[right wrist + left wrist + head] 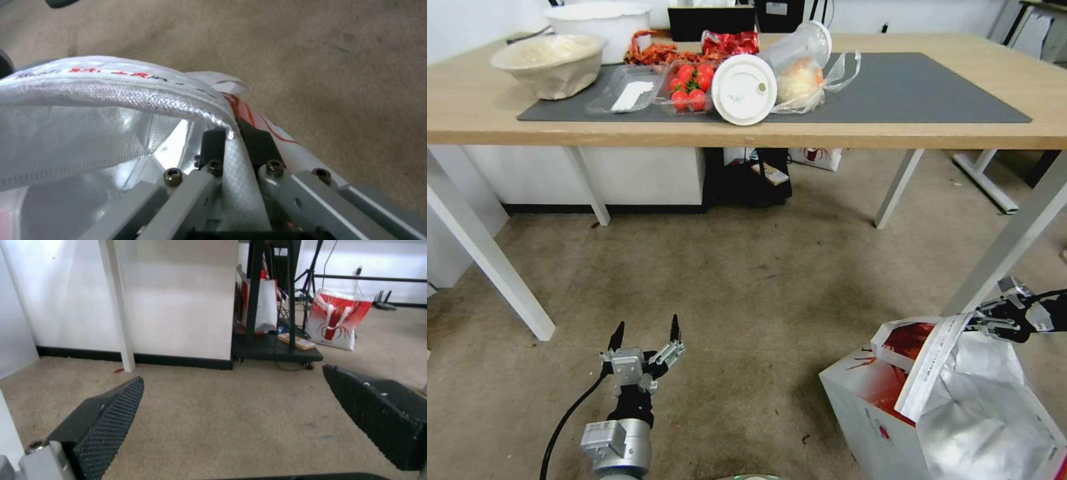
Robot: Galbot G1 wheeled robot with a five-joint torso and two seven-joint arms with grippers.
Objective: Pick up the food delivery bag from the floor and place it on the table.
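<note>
The food delivery bag (870,400) stands at the lower right over the floor (727,280), white with red artwork and its mouth open on silver foil lining; its base is cut off by the view's edge. My right gripper (975,324) is shut on the bag's far top rim. In the right wrist view the right gripper (233,133) pinches a white woven strip of the bag (111,96) between its black fingers. My left gripper (646,332) hovers low over the floor at the lower left, open and holding nothing; the left gripper (232,375) faces bare floor (222,426). The table (467,100) spans the top.
On the table's dark grey mat (920,87) lie bowls (550,63), a tomato punnet (690,87), a lidded cup (760,80) and a clear plastic bag. The right half of the mat is bare. White table legs (1014,240) rise beside the bag. Another red-white bag (336,320) sits under the table beside a black stand.
</note>
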